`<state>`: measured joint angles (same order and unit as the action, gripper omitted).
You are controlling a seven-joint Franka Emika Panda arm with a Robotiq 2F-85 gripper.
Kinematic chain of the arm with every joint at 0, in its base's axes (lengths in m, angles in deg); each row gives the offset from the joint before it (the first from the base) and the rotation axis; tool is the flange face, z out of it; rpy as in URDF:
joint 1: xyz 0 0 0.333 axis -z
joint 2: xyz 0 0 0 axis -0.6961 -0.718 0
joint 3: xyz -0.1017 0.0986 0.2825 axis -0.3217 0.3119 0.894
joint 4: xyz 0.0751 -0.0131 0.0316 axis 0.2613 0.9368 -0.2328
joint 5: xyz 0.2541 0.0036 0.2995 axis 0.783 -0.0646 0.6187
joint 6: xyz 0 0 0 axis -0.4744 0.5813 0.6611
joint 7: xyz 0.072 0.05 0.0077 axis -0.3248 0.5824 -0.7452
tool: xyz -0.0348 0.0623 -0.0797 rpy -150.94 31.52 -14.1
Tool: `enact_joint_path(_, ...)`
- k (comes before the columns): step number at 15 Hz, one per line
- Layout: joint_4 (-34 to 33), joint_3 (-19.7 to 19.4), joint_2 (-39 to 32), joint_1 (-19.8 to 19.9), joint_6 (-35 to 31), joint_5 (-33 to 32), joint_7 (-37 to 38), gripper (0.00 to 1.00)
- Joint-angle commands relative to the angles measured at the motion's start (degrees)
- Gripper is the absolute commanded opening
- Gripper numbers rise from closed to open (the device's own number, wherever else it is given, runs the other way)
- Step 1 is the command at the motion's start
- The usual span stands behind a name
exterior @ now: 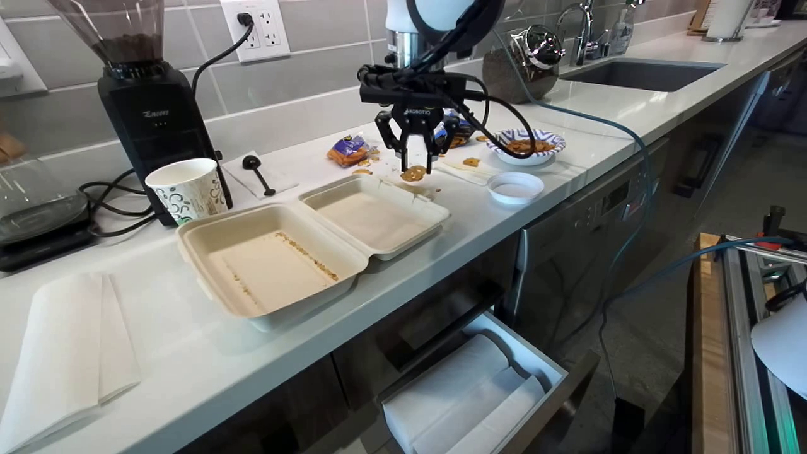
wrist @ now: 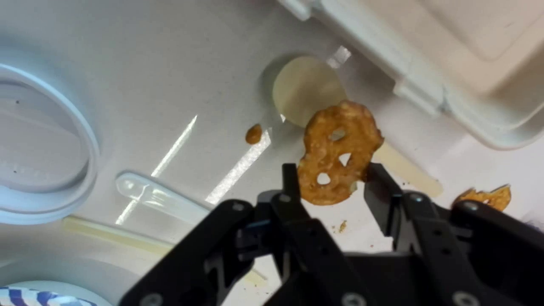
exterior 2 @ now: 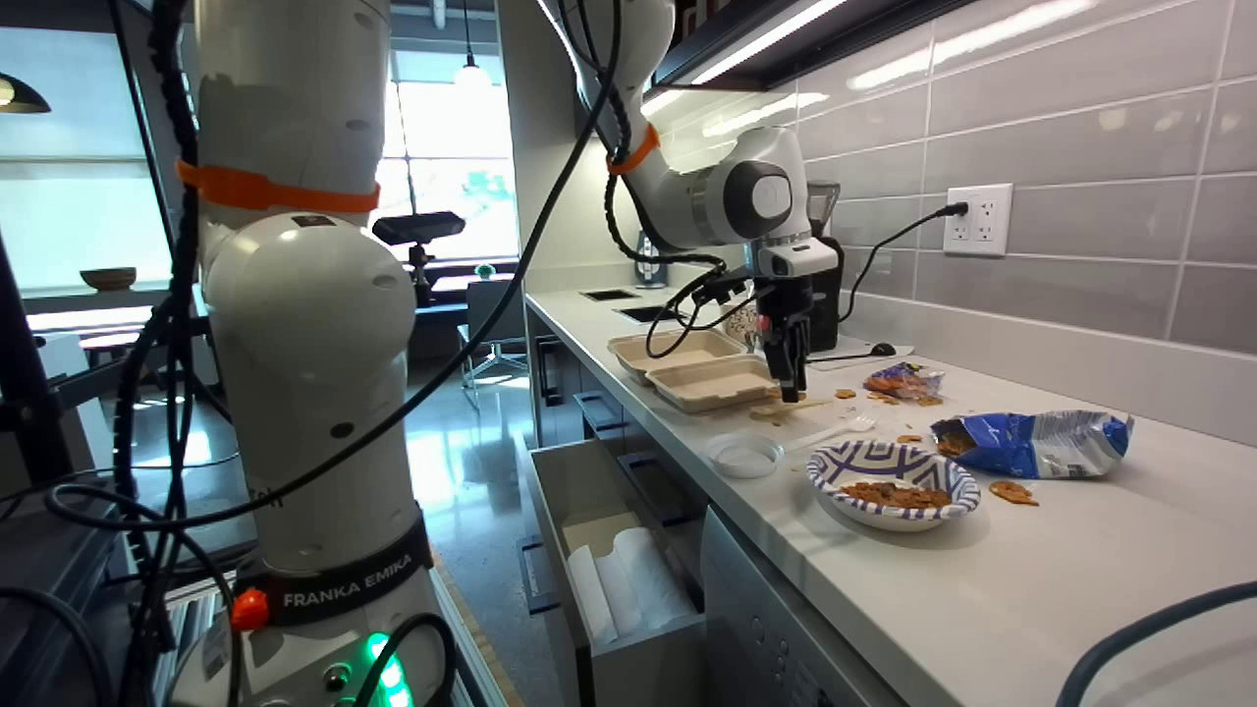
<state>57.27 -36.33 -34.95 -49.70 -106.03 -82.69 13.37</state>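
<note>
My gripper (wrist: 333, 168) is shut on a brown pretzel crisp (wrist: 346, 117) with several holes, gripped by its edges between the black fingertips. The crisp hangs above the counter; in an exterior view the same pretzel crisp (exterior: 413, 173) shows between the fingers, just behind the beige takeout box (exterior: 375, 214). Crumbs lie in the other half of that open box. Under the crisp in the wrist view is a beige spoon-shaped piece (wrist: 308, 85), partly covered by it. A clear plastic utensil (wrist: 159, 197) and a broken pretzel piece (wrist: 488, 197) lie nearby.
A round white dish (exterior: 514, 199) and a patterned bowl (exterior 2: 894, 520) with brown bits stand near the counter's front. Toward the wall are a blue bag (exterior 2: 1041, 442) and a snack bag (exterior: 348, 150). A grinder (exterior: 161, 132), paper cup (exterior: 189, 195) and open drawer (exterior: 555, 391) also show.
</note>
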Motion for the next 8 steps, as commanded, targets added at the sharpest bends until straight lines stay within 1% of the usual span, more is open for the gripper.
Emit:
enact_joint_path(1,2.53,0.79,1.67,0.09,-1.89,-1.56,2.27,0.23)
enact_joint_path(8,2.82,1.34,1.66,0.28,-1.76,-1.34,2.24,0.21)
